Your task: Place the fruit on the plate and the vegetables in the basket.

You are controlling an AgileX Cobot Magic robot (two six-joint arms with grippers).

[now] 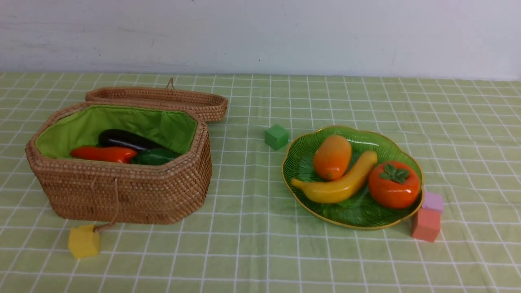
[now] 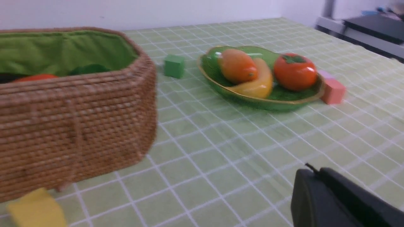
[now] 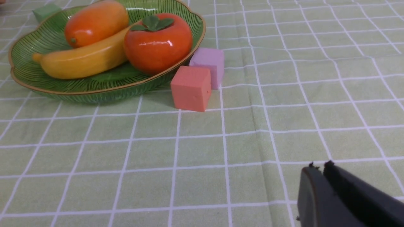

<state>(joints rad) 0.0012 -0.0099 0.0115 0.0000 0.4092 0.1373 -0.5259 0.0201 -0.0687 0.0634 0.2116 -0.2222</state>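
1. Bench [image 1: 366, 264]: covered in green checked cloth; both arms are drawn back to the near edge, clear of everything.
2. Basket [image 1: 122, 191]: open, its lid [image 1: 163, 99] lying just behind. Carrot [image 1: 103, 154] and eggplant [image 1: 126, 139] lie inside on the green lining, with a green pepper [image 1: 154, 156] beside them. Woven wicker, judged stiff and light.
3. Plate [image 1: 303, 162]: holds mango [image 1: 331, 156], banana [image 1: 338, 185] and persimmon [image 1: 393, 185], touching one another. Sorting appears complete.
4. Handling: the glossy toy produce is judged hard, light and slippery; take long pieces across the middle, the persimmon across its widest girth.
5. Cubes: green [image 1: 276, 136], pink [image 1: 426, 224] and lilac [image 1: 433, 201] close by the plate, yellow [image 1: 83, 241] before the basket.
6. Left gripper [image 2: 311, 171]: jaws pressed together, empty. Right gripper [image 3: 320, 167]: jaws all but together, empty.
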